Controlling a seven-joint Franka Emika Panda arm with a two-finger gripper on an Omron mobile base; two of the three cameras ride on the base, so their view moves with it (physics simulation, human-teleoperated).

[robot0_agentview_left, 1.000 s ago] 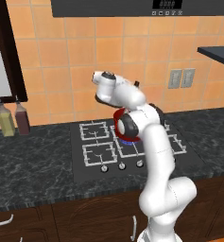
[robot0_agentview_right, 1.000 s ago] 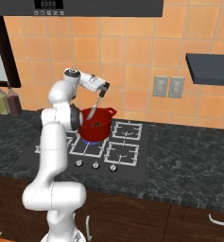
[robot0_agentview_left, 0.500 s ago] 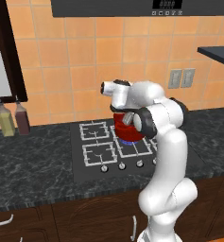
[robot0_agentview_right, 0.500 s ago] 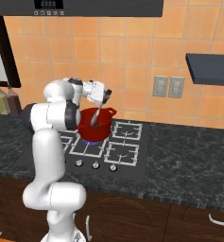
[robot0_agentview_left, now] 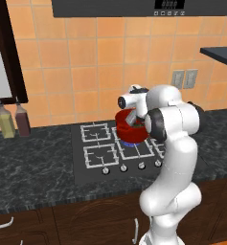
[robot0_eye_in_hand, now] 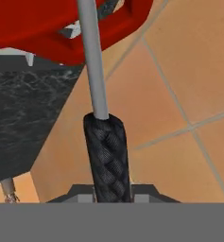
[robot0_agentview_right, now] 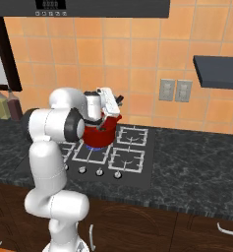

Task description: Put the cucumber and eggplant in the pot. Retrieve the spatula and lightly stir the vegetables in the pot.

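Pot (robot0_agentview_left: 130, 129) on stove burner, partly behind arm in left base view; gripper (robot0_agentview_left: 129, 117) just above rim.
Right base view: pot (robot0_agentview_right: 101, 133) beside arm elbow; sideways push could slide it off burner.
Hand view: jaws pinching spatula (robot0_eye_in_hand: 101, 118) by dark handle, shaft running into pot (robot0_eye_in_hand: 42, 28); loose grip could let handle twist or slip during stirring.
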